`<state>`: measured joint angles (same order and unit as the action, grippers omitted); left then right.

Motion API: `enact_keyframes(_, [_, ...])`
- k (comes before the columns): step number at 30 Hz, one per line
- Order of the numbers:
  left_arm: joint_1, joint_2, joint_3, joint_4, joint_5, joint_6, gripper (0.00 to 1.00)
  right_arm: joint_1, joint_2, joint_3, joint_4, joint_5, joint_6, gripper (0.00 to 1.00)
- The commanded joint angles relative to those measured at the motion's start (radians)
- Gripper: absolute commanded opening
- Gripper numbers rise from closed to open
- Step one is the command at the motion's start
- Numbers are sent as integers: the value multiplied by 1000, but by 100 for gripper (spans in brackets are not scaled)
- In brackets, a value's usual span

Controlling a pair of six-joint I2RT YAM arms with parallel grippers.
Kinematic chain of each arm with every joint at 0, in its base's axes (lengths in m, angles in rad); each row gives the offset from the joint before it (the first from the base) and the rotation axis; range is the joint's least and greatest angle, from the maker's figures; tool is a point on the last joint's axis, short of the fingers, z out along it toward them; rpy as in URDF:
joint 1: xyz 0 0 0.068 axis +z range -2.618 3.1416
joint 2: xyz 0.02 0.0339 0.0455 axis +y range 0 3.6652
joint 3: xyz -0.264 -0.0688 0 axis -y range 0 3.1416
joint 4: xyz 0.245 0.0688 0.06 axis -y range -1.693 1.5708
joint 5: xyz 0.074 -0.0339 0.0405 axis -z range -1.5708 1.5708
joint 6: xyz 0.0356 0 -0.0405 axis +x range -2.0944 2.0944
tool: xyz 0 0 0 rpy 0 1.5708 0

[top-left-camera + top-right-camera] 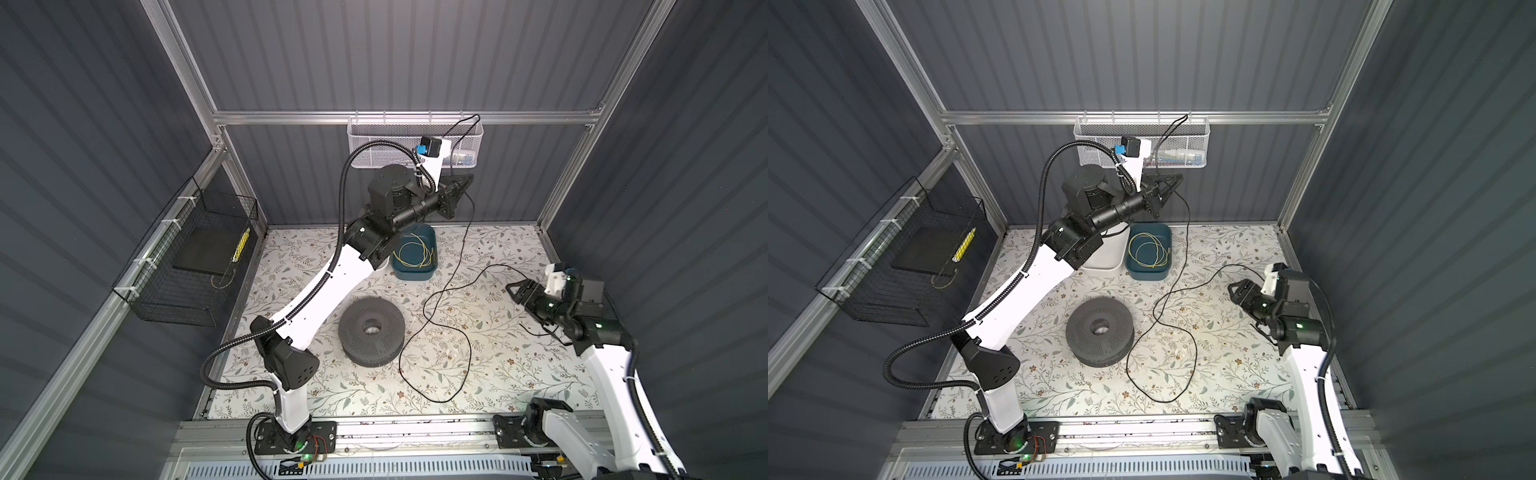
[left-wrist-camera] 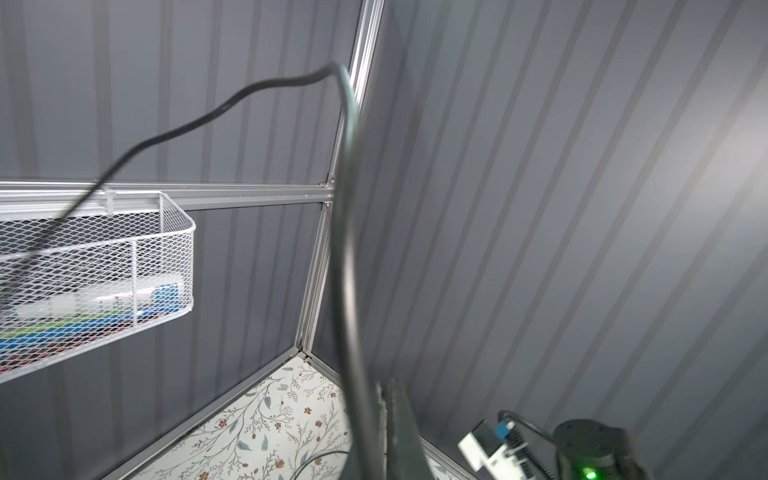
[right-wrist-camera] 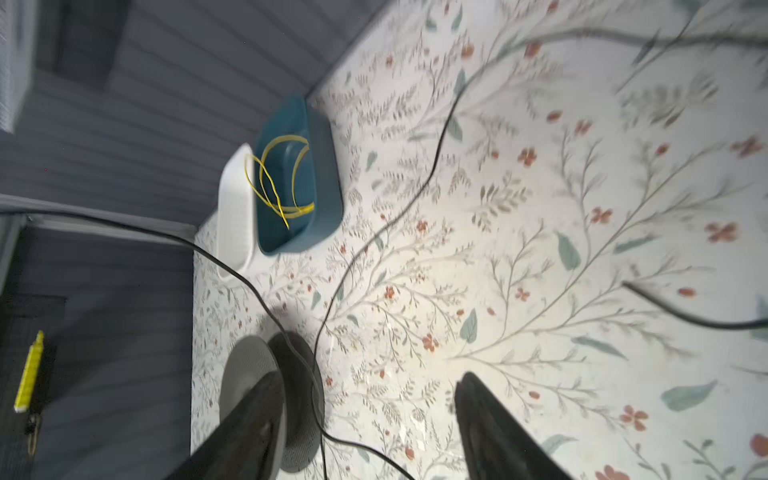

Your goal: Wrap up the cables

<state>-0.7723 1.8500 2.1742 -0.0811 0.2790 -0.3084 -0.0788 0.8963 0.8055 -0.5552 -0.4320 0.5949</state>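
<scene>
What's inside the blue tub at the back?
A loose coil of thin yellow wire lies in the blue tub. Nothing else shows inside. In the top left view the left arm covers one corner of it, so that bit is hidden.

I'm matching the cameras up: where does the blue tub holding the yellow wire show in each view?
Top views: blue tub at the back, near the middle.
Left wrist: not in view.
Right wrist: beside the white tub, by the wall.
Shared landmark: the floral tabletop, in all four.

left gripper (image 1: 1177, 179) raised, clamping black cable (image 1: 1188, 220)
</scene>
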Motion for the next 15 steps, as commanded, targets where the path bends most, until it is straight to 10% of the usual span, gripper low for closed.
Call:
enact_keyframes(1, [18, 17, 69, -51, 37, -22, 0, 153, 9, -19, 121, -72, -33, 71])
enact_keyframes(15, [25, 7, 113, -93, 42, -36, 0, 448, 433, -42, 589, -46, 25, 67])
